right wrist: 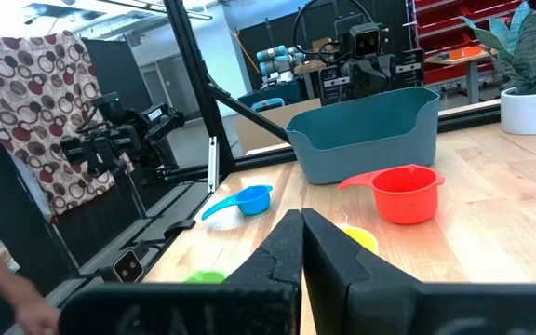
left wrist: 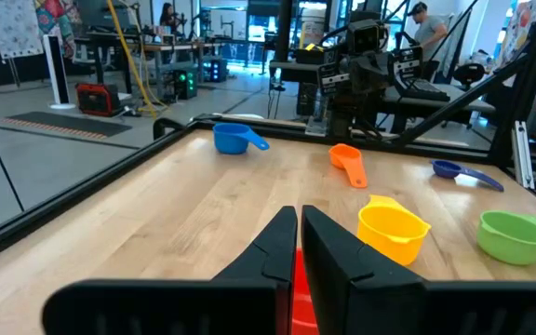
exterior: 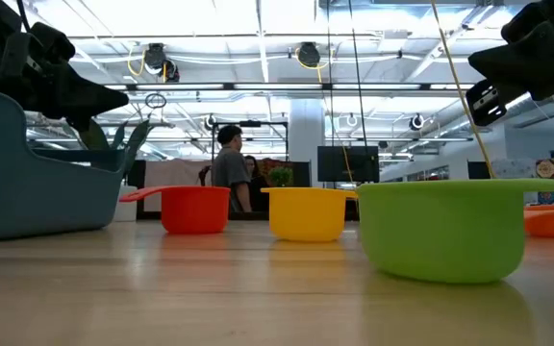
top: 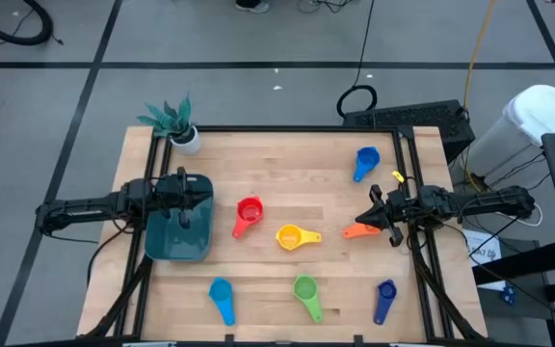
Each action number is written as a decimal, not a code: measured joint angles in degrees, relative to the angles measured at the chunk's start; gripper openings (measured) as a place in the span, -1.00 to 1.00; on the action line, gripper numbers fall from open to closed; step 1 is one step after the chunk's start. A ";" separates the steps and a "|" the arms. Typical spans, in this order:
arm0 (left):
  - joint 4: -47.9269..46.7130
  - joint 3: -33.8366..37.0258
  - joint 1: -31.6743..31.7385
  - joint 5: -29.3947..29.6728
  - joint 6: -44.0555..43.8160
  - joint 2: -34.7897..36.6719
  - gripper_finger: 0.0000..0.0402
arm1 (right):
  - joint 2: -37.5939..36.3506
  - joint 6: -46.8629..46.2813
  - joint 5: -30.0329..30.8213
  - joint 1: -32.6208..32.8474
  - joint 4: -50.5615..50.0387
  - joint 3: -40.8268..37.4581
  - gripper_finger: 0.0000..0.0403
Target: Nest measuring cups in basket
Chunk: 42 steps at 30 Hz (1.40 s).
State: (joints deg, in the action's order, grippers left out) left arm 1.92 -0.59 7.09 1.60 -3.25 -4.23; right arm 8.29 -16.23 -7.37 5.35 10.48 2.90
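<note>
On the wooden tabletop [top: 287, 207] your cups lie scattered outside the teal basket [top: 176, 236], the left claw [top: 183, 198] closed above it and the right claw [top: 382, 220] closed beside the orange cup [top: 359, 230], which a careless descent could knock aside.
</note>
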 joint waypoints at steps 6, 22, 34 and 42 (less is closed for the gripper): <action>0.01 0.00 0.00 -0.01 0.00 0.00 -0.88 | 0.00 0.00 0.02 0.00 0.00 -0.02 -1.00; 0.00 0.01 0.01 -0.02 0.00 0.00 -0.88 | -0.01 0.37 0.02 0.01 0.02 0.00 -1.00; 0.02 0.00 0.01 -0.01 0.00 0.00 -0.88 | -0.02 0.85 0.02 0.02 2.64 0.00 -1.00; 0.01 0.01 -0.01 0.00 0.00 0.00 -0.88 | -0.02 0.85 0.02 0.01 3.10 -0.01 -1.00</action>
State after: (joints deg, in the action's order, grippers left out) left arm 1.93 -0.58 7.07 1.61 -3.25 -4.23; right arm 8.27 -15.38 -7.35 5.36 13.58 2.88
